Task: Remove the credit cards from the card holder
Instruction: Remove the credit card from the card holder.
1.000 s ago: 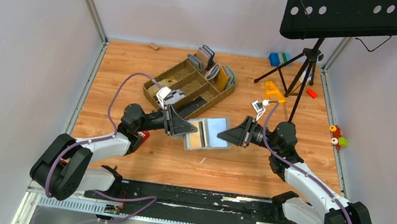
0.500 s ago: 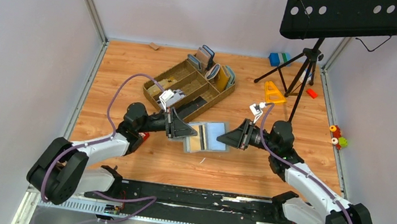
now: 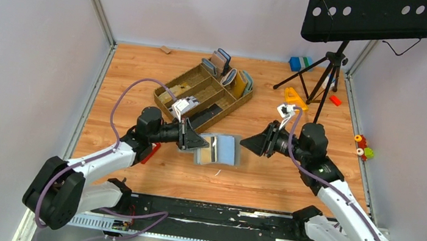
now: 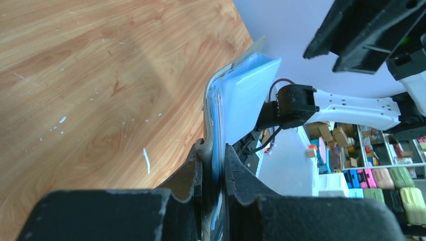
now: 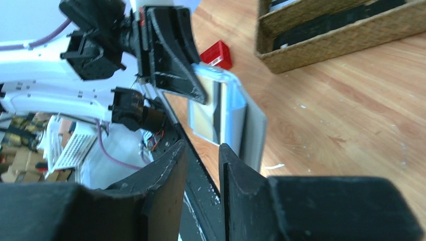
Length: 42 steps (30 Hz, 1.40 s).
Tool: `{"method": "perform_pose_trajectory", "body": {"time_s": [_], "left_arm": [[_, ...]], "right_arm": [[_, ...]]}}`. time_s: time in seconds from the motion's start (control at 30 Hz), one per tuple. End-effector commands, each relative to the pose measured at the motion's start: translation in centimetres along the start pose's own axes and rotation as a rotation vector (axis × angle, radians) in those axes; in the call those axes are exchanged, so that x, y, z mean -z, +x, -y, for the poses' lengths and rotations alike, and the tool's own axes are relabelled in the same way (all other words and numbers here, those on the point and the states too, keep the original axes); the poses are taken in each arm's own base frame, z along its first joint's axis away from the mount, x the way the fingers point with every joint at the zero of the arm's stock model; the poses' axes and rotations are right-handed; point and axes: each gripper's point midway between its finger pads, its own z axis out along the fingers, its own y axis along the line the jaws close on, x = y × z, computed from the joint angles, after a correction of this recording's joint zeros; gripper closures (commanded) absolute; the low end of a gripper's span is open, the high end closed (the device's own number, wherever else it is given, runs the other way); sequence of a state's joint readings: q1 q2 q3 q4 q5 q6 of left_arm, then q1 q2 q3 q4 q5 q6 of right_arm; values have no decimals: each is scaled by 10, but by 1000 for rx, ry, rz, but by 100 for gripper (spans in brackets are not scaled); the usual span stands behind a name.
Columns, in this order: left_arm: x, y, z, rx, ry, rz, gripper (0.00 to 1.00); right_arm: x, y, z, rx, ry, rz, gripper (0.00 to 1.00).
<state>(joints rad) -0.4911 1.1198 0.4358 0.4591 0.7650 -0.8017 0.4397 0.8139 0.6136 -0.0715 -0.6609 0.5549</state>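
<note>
The card holder (image 3: 222, 150) is held open above the wooden table, light blue-grey inside faces up, with a tan card face and a dark stripe showing in its left half. My left gripper (image 3: 194, 141) is shut on its left edge. In the left wrist view the holder (image 4: 241, 95) stands edge-on between the closed fingers (image 4: 213, 158). My right gripper (image 3: 245, 143) is just right of the holder's right edge, apart from it, open by a narrow gap and empty. The right wrist view shows the holder (image 5: 228, 118) beyond my fingertips (image 5: 201, 150).
A brown compartment tray (image 3: 185, 86) stands behind the holder with upright wallets (image 3: 227, 67) at its far end. A small red block (image 3: 150, 149) lies by the left arm. A music stand tripod (image 3: 328, 67), a yellow piece (image 3: 292, 97) and small toys (image 3: 362, 148) are at the right.
My right gripper has let go of the holder's right edge and drawn back to the right. My left gripper has lowered the holder slightly, and the holder looks narrower, partly folded.
</note>
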Motion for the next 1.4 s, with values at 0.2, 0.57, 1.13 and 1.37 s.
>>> {"method": "perform_pose_trajectory", "body": {"time_s": [0.2,0.57,1.13,1.37], "left_arm": [[-6,-11,19,-39,61,7,100],[-3,-16,46,-18,183,6,100],[0,-17,66,-3,287,25,100],[1,-19,71,-8,304,31,100]], "right_arm": [[-37,28,-28,57,-125,-157,75],[-58,48,-9,-36,-137,-203,79],[-67,50,-17,-97,-224,-223,80],[-68,51,5,-84,-82,-214,68]]}}
